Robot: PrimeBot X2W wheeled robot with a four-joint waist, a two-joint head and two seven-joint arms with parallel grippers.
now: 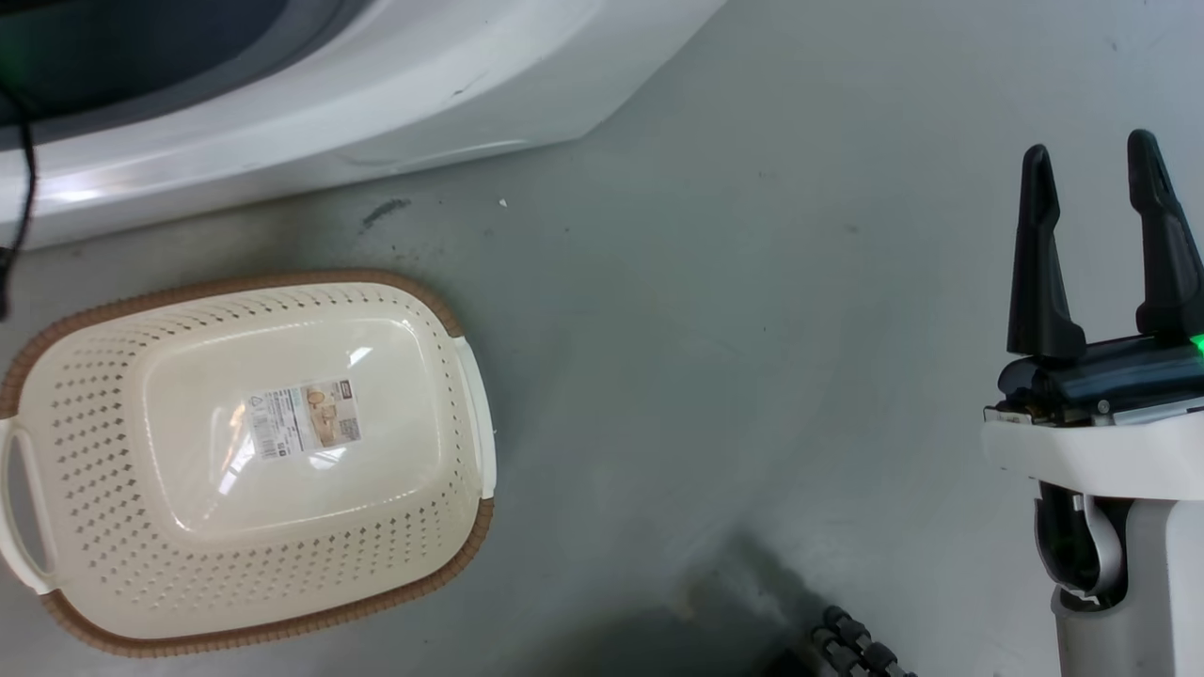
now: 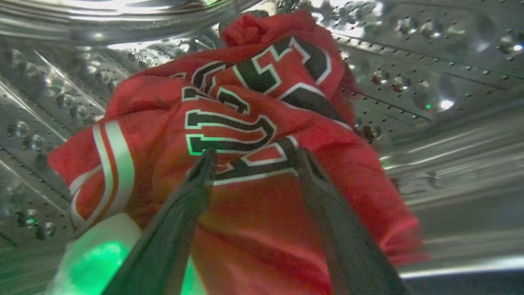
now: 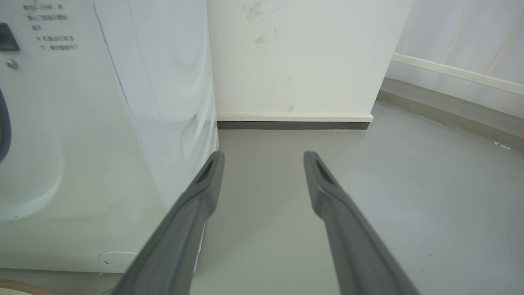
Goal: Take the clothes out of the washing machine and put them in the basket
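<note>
In the left wrist view the clothes (image 2: pixel 254 123), a red jersey with black-and-white lettering and white stripes, lie bunched inside the perforated steel drum (image 2: pixel 430 82) of the washing machine. My left gripper (image 2: pixel 251 157) is open, its fingertips spread over the jersey, close to the fabric or touching it. The head view has the washing machine's white front (image 1: pixel 376 94) at the top left and the cream basket (image 1: pixel 113 489) with its brown rim on the floor below it, holding nothing. My right gripper (image 1: pixel 1091 165) is open at the right, over the floor, with nothing between its fingers.
The right wrist view looks past the right gripper (image 3: pixel 264 157) at grey floor (image 3: pixel 368 196), with the washing machine's white side (image 3: pixel 123 123) on the left and a white wall with skirting (image 3: pixel 294 61) behind. A black cable (image 1: pixel 23 169) hangs at the head view's left edge.
</note>
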